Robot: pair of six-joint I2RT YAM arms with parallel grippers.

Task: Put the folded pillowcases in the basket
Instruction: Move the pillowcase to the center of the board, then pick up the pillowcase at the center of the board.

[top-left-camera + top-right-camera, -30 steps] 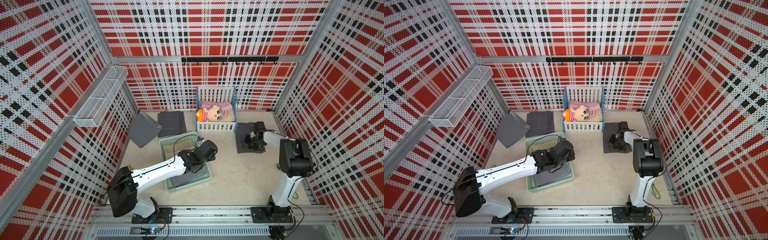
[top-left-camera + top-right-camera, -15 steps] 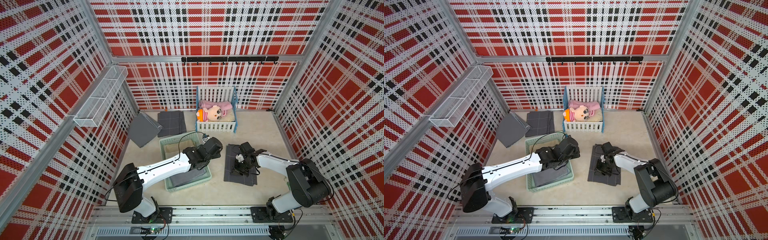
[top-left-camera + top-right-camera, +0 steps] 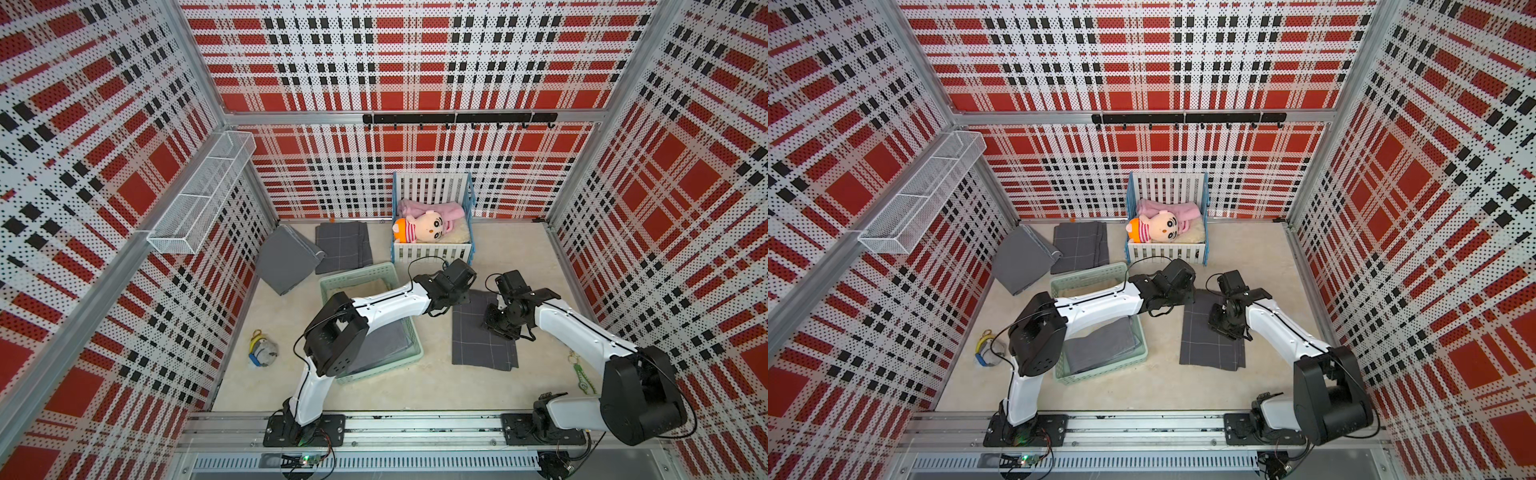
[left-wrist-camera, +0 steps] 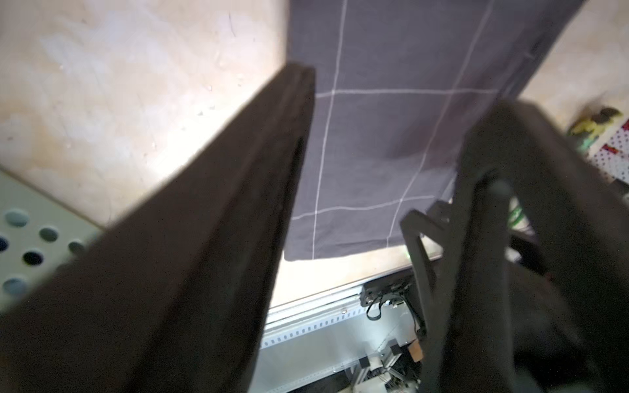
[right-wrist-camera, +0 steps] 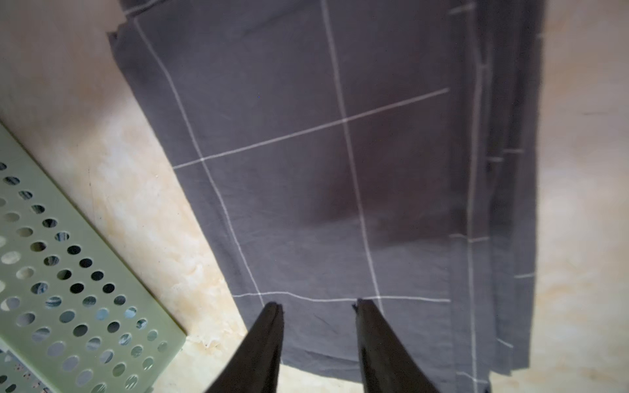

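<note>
The folded pillowcase (image 3: 482, 338) (image 3: 1208, 345), dark grey with thin white check lines, lies flat on the floor just right of the pale green basket (image 3: 358, 273) (image 3: 1088, 272). My left gripper (image 3: 459, 286) (image 4: 401, 85) reaches across the basket's far corner to the pillowcase's (image 4: 391, 143) far left corner, jaws partly open with nothing between them. My right gripper (image 3: 500, 322) (image 5: 318, 304) hovers over the pillowcase (image 5: 323, 153) near its right edge, fingers apart and empty. The basket's perforated wall (image 5: 68, 272) shows beside the cloth.
A plain grey folded cloth (image 3: 374, 345) lies inside the basket. At the back stand a white crib (image 3: 432, 251) with a doll, another checked cloth (image 3: 343, 247) and a leaning grey pillow (image 3: 286, 262). A small toy (image 3: 262, 353) and green keyring (image 3: 582, 378) lie on the floor.
The right gripper dragged the pillowcase from the back right to beside the basket, then opened and let go. The left gripper moved from above the basket's right edge toward the pillowcase and opened.
</note>
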